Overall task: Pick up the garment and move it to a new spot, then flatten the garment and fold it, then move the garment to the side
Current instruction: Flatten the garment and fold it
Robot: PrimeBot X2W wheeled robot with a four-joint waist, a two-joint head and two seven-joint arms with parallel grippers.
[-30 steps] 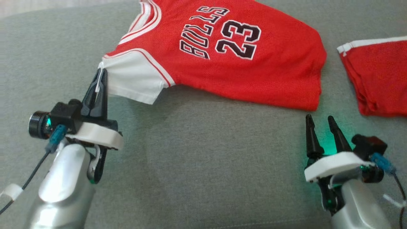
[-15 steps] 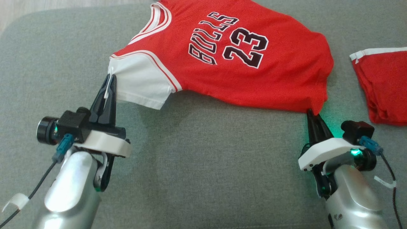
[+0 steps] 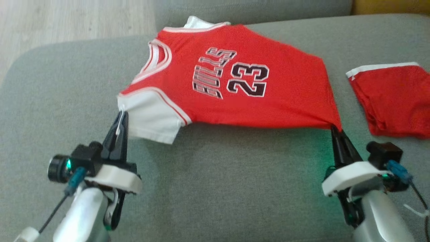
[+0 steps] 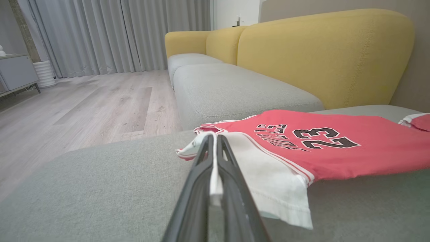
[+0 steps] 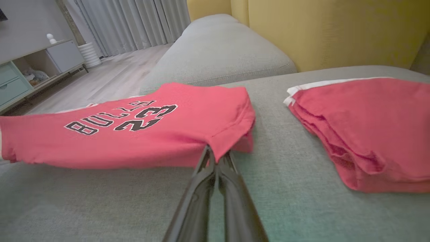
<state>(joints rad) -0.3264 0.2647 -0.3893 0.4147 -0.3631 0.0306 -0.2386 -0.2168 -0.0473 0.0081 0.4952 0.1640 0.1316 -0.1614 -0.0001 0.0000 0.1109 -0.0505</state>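
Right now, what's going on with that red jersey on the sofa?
The robot is holding the red Bulls 23 jersey with both arms. The left gripper is shut on the edge of the white sleeve, and the right gripper is shut on the hem corner. The near edge is pulled taut between them, raised a little off the grey sofa cushion. A folded red garment lies apart, to the robot's right.

One red jersey [image 3: 278, 97]. One folded red garment [image 3: 393, 97]. Two end effectors: left end effector [image 3: 121, 114], right end effector [image 3: 333, 127]. Seemingly three grey seat cushions [image 4: 235, 90], farthest indistinct. One low cabinet [image 5: 63, 55].
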